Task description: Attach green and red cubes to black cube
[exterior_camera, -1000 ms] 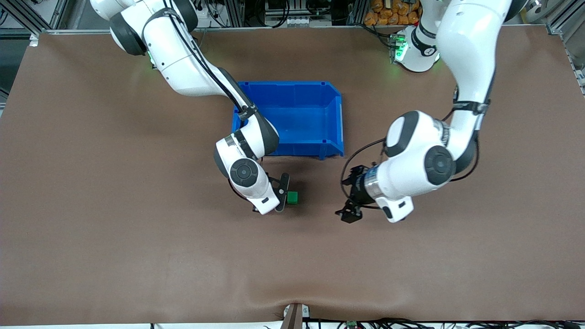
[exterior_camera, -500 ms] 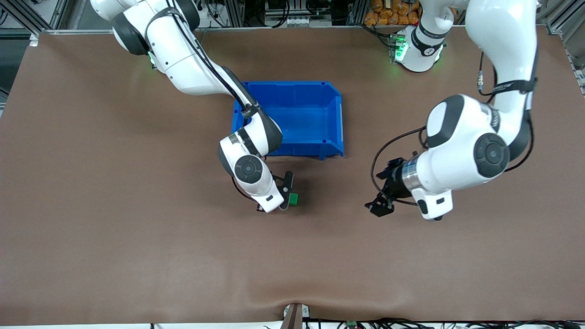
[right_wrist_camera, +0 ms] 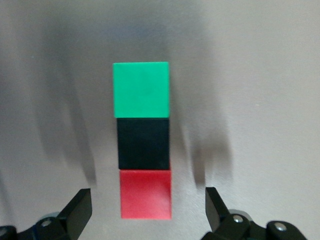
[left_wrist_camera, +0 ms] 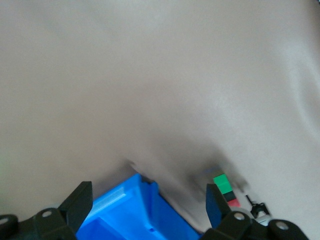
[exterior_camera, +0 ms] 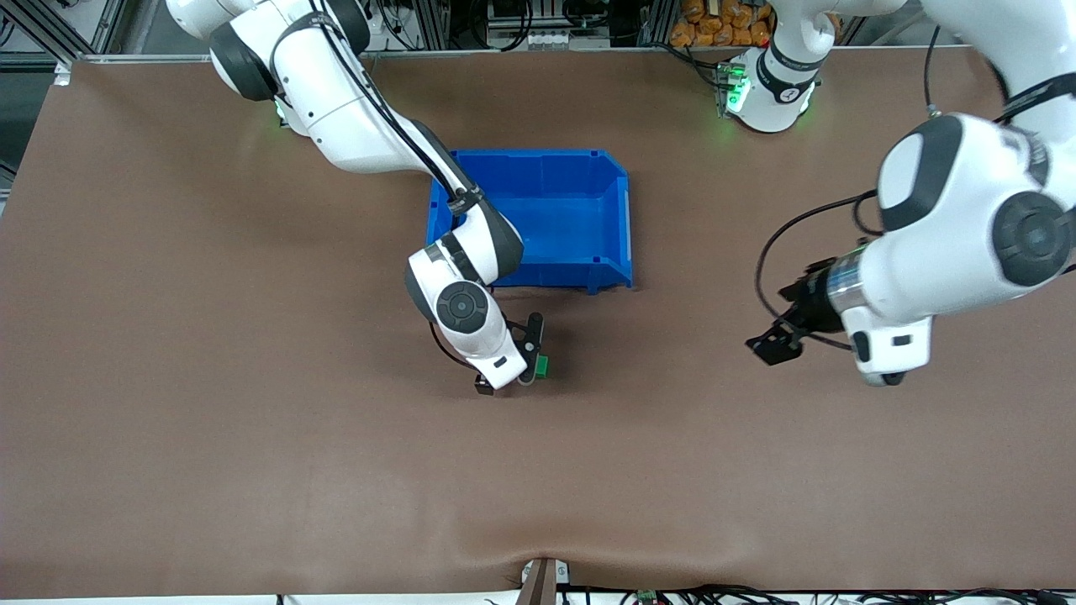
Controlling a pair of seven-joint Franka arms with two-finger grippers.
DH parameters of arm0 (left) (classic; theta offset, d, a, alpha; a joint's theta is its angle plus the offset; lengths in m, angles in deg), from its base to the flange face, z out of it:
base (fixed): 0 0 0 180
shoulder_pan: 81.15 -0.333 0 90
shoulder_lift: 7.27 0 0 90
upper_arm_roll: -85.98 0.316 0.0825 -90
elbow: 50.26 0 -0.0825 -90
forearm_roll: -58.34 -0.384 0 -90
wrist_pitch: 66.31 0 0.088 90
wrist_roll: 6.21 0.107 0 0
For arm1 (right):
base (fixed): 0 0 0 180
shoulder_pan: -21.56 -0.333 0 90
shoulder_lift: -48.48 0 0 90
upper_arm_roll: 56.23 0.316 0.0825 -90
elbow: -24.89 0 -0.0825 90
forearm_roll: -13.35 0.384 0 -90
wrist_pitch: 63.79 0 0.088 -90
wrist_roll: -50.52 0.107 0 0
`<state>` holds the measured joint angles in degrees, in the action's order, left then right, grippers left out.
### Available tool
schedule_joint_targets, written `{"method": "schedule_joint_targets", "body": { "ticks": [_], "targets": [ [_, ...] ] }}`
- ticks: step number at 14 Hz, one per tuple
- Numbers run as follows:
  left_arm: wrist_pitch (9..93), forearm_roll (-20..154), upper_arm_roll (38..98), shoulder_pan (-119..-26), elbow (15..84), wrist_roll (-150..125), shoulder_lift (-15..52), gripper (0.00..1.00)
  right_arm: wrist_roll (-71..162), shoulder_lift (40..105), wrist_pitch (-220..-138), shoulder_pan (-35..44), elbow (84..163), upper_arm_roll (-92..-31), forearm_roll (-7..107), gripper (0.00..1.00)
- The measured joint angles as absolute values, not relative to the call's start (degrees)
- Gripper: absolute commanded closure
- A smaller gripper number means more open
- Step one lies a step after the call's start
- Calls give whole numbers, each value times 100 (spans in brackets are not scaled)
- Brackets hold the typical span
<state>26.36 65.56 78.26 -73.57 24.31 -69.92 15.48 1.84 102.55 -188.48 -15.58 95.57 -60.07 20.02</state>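
Observation:
The green cube [right_wrist_camera: 140,89], the black cube [right_wrist_camera: 143,143] and the red cube [right_wrist_camera: 145,194] lie on the table in one straight row, touching, with the black one in the middle. My right gripper [right_wrist_camera: 147,200] is open just above the red end, one finger on each side. In the front view only the green cube [exterior_camera: 542,365] shows beside the right gripper [exterior_camera: 514,370]; the black and red cubes are hidden under the hand. My left gripper [exterior_camera: 769,346] is open and empty over bare table toward the left arm's end. The left wrist view shows the green cube [left_wrist_camera: 221,182] far off.
A large blue bin [exterior_camera: 614,227] stands on the brown table just farther from the front camera than the cubes; its corner fills the lower part of the left wrist view [left_wrist_camera: 130,210]. Cables and clutter lie along the table's edge by the bases.
My left arm has swung away from the cubes toward its own end of the table, gripper open. My right gripper has shifted only slightly over the cube row.

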Motion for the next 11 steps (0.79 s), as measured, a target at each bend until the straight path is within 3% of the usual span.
{"method": "schedule_joint_targets", "body": {
  "ticks": [7, 11],
  "targets": [
    [2222, 6530, 7836, -7923, 2491, -5323, 1059, 0, 846, 9531, -17887, -1222, 9520, -6332, 2002, 0],
    [1975, 6303, 7833, -8037, 2514, -4433, 799, 0, 858, 8927, -17374, -352, 9515, -6430, 2008, 0]
  ]
}}
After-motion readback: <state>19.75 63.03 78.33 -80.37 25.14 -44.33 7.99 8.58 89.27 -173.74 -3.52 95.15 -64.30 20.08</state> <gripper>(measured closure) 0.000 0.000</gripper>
